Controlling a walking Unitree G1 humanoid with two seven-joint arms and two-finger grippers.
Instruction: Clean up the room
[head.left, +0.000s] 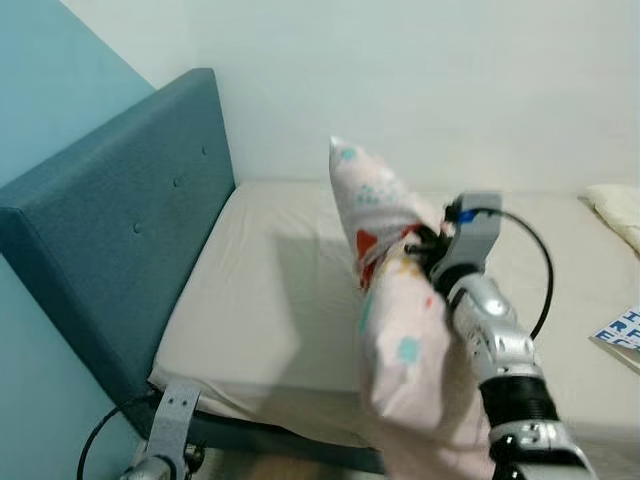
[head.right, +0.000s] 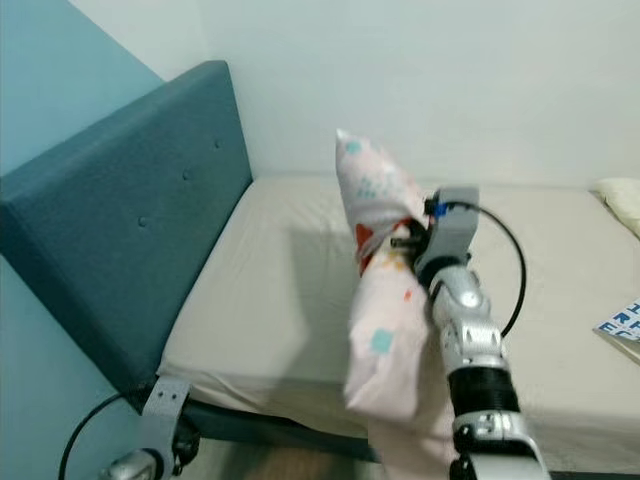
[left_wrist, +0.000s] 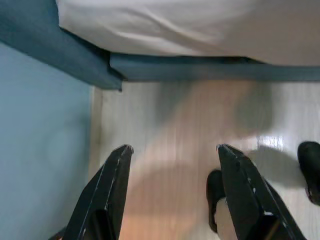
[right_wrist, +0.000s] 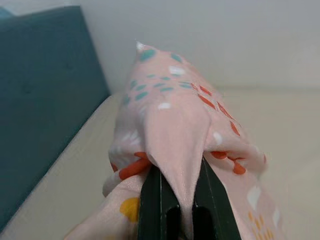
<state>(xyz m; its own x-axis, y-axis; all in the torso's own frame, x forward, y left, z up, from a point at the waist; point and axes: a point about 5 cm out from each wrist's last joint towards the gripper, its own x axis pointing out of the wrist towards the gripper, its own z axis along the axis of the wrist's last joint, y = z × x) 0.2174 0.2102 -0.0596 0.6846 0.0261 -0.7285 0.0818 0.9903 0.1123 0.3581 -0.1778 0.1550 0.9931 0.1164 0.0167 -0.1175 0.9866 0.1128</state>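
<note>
Pillow (head.left: 395, 300), pale pink with teal, orange and yellow spots, held up in the air above the bed's cream mattress (head.left: 270, 300), one corner pointing up, the rest hanging down. Pinched at a fold of its fabric by the right gripper (right_wrist: 182, 200), fingers clamped tight on the cloth. Teal padded headboard (head.left: 120, 230) off to the left, against a white wall. Printed paper (head.left: 618, 335) lying at the bed's right edge. Left gripper (left_wrist: 172, 155) low over the pale wooden floor (left_wrist: 170, 130) beside the bed frame, fingers spread apart and holding nothing.
</note>
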